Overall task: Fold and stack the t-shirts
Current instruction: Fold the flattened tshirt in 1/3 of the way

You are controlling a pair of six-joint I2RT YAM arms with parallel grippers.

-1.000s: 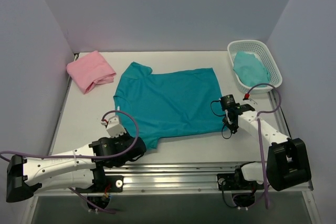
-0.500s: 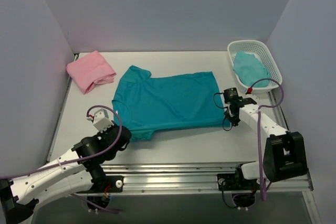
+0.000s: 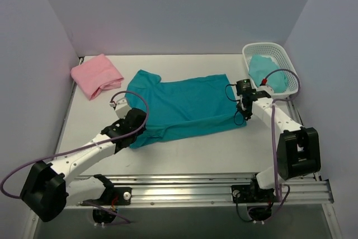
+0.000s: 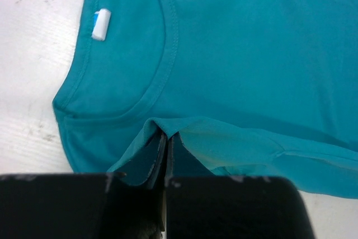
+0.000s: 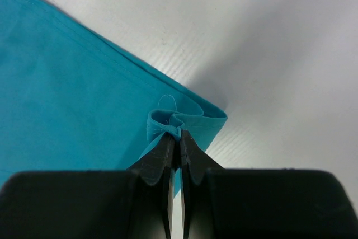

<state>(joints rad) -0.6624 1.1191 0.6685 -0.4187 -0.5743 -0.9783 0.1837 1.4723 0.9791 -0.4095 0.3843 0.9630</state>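
The teal t-shirt lies spread on the table, its near half lifted and folded toward the far side. My left gripper is shut on the shirt's near edge by the collar; the pinched cloth tents over my fingertips. My right gripper is shut on the shirt's near hem corner, at the shirt's right side. The pink t-shirt lies folded at the far left corner, apart from both grippers.
A white basket at the far right holds another teal cloth. A white tag shows inside the collar. Walls close in the table on three sides. The metal rail runs along the near edge.
Both grippers carried the shirt's near edge away from the arm bases toward the far side. The shirt's visible area has narrowed as the near half folded over.
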